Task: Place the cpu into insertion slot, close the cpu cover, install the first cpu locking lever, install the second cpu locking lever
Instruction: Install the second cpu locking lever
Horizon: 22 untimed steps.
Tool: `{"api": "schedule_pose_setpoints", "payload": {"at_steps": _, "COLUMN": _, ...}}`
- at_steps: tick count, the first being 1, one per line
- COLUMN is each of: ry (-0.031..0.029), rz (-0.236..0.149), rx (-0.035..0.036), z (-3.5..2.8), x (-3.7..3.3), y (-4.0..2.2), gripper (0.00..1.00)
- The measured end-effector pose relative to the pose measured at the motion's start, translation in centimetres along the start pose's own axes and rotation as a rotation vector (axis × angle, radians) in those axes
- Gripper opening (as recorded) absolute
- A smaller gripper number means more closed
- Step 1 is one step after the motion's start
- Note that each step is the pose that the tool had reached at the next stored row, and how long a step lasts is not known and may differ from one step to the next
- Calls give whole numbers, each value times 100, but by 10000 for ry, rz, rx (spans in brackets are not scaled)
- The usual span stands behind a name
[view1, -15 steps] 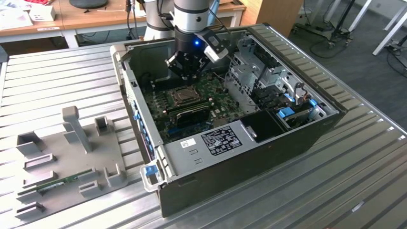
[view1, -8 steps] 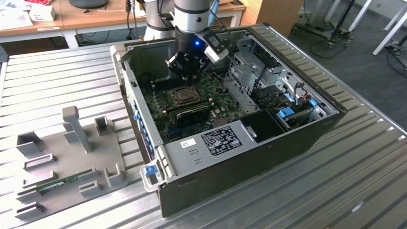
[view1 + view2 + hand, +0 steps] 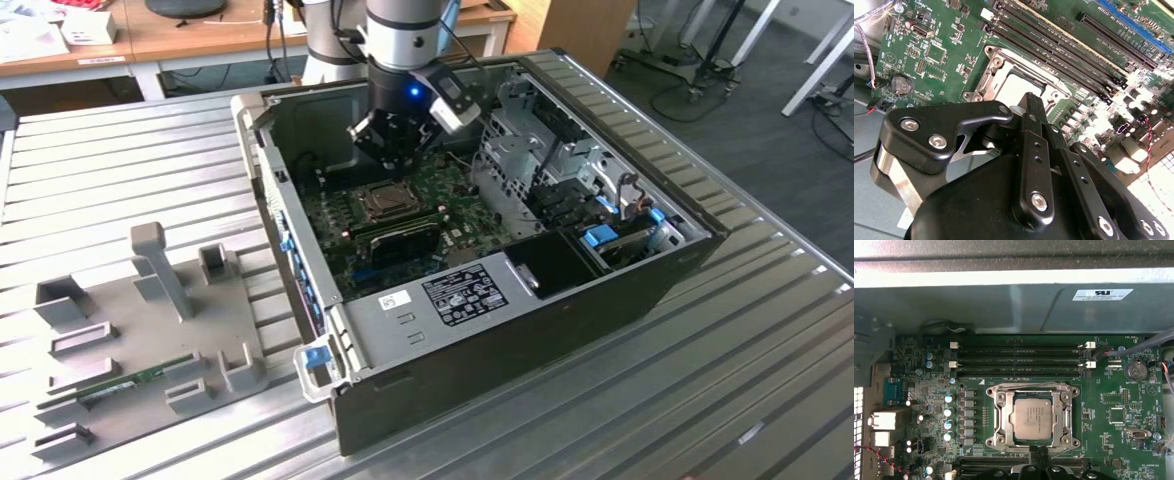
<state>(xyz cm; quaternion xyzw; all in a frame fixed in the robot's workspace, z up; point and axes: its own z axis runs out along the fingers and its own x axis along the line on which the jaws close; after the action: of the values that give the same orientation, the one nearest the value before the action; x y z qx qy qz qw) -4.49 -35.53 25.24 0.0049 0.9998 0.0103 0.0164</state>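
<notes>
Cpu (image 3: 1035, 421) sits in insertion slot (image 3: 997, 416), cpu cover (image 3: 1032, 388) closed around it. Gripper (image 3: 388, 158) hovers at the socket's 12 o'clock in the exterior view, jaws pressed together, holding nothing. Judgement: lever work wants slow, square descent.

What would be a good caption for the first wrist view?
The cpu sits in the insertion slot, framed by the cpu cover.

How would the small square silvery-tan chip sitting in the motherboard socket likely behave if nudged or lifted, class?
The small square silvery-tan chip looks flat and metal-faced, so probably stiff and unlikely to roll. The silvery metal frame surrounds it, so a sideways nudge would likely shift it little. Its smooth face may be slippery.
</notes>
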Motion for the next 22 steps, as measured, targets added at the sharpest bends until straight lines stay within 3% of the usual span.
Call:
{"api": "schedule_pose_setpoints", "payload": {"at_steps": 14, "ry": 0, "rz": 0, "rx": 0, "z": -2, "x": -1, "y": -92, "gripper": 10}}
{"api": "schedule_pose_setpoints", "payload": {"at_steps": 22, "ry": -1, "rz": 0, "rx": -2, "z": 2, "x": 5, "y": -96, "gripper": 10}}
